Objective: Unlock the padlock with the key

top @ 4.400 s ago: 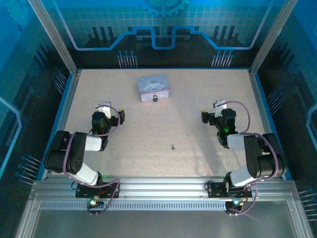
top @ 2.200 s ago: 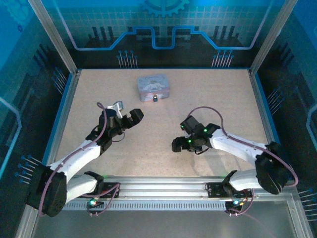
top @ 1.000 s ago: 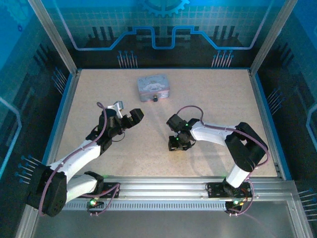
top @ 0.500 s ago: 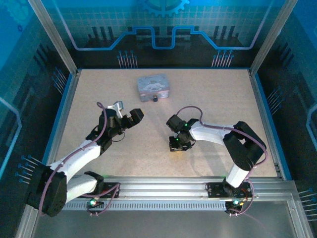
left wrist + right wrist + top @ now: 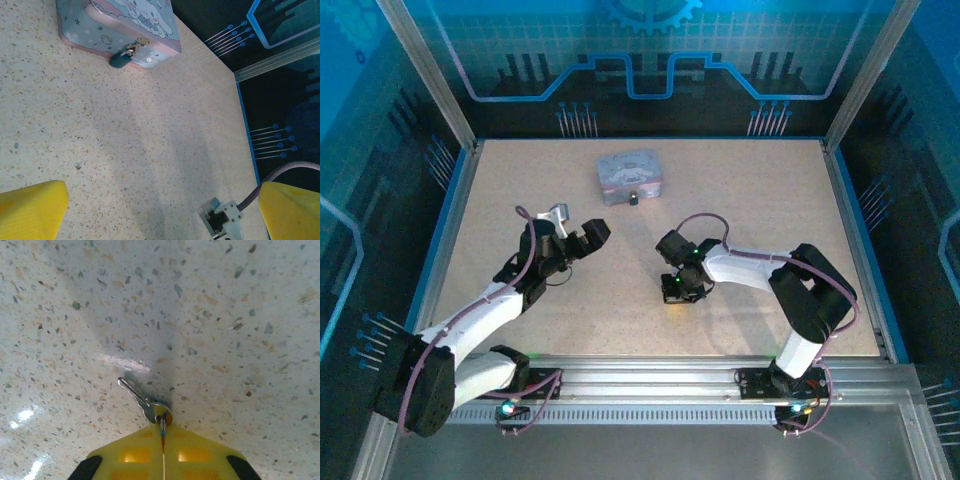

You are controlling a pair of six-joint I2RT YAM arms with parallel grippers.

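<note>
Right wrist view gives the close detail. The right jaws are closed, their yellow pads (image 5: 135,456) meeting along a thin seam. The round bow of the key (image 5: 144,401) is pinched at their very tip. The key's blade sticks out up and to the left, low over the speckled desk (image 5: 240,315), beside a bright glint.

The top external view adds the layout. The right jaws point down at the desk near its middle, on the near half. The left jaws are a little farther back and to the left, spread wide with nothing between them.

The left wrist view shows their two yellow pads at its lower corners, well apart. Beyond them, toward the far edge, sits the tin box (image 5: 120,20). Its lid is printed with a white long-eared cartoon figure and its side wall with small stars. The padlock (image 5: 120,59) hangs from a brass-coloured clasp on the box's front wall, with its dark body down at desk level.
</note>
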